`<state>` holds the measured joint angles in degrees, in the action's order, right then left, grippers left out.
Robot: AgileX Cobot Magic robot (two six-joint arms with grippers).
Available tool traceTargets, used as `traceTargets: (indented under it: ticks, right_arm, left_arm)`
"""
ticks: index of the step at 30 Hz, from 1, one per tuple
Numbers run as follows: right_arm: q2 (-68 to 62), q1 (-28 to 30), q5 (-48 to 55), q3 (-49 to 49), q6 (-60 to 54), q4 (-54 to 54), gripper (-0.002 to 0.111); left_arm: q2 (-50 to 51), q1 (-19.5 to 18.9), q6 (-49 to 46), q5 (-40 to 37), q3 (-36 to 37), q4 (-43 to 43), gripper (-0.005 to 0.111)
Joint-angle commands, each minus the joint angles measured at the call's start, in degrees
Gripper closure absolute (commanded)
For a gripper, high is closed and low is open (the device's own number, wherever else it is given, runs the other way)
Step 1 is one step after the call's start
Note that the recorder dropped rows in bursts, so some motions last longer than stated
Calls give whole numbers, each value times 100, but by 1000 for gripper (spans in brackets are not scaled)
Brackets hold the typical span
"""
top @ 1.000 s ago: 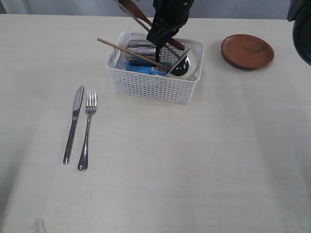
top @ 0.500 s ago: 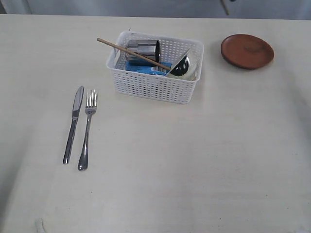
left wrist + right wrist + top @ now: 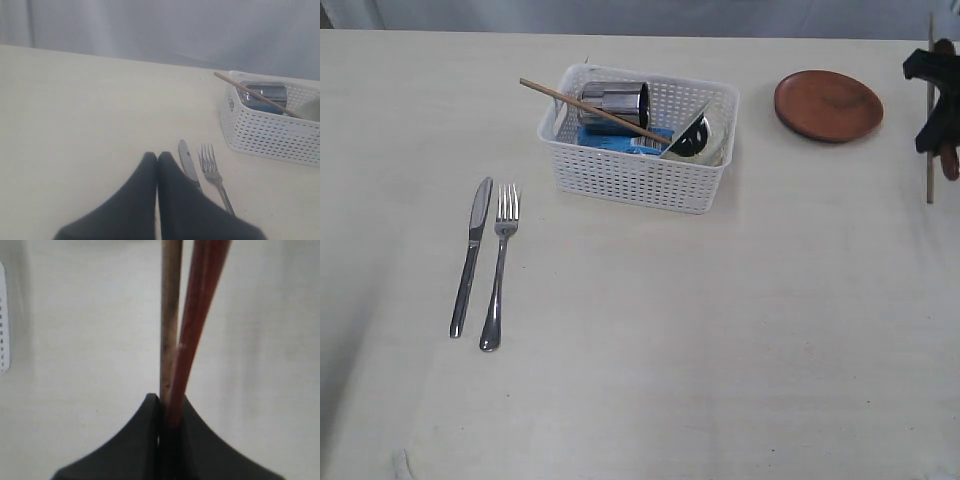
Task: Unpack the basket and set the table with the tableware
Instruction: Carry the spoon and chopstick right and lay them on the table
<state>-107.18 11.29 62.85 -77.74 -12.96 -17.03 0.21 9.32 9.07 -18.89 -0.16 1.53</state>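
so, knife (image 3: 470,258) and fork (image 3: 498,268) lie placed on the surface (image 3: 720,350) at left; left claw (image 3: 157,157) pinched closed, empty. basket (image 3: 640,180) mid-surface holds cup (image 3: 615,100), bowl (image 3: 705,135). right of the plate (image 3: 828,105), right claw (image 3: 161,400) clamps chopstick (image 3: 170,315) and wooden spoon (image 3: 197,315); placing step, next lower, release near plate.
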Motion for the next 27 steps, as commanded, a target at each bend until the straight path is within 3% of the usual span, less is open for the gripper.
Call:
traceTargets:
  ticks: [1, 6, 14, 19, 27]
  right_arm:
    - [92, 103, -490, 732, 12, -191, 109]
    - [92, 103, -950, 1409, -121, -191, 109]
    - [92, 103, -1039, 1317, -679, -738, 109]
    - [-182, 125, -1013, 1316, 597, 632, 109]
    - [-662, 125, -1194, 1316, 786, 745, 108]
  left_arm:
    - [-21, -6, -3, 63, 16, 24, 107]
    - [-21, -6, -3, 63, 16, 24, 107]
    - [-21, -6, -3, 63, 16, 24, 107]
    - [-21, -6, -3, 63, 16, 24, 107]
    - [-21, -6, -3, 63, 16, 24, 107]
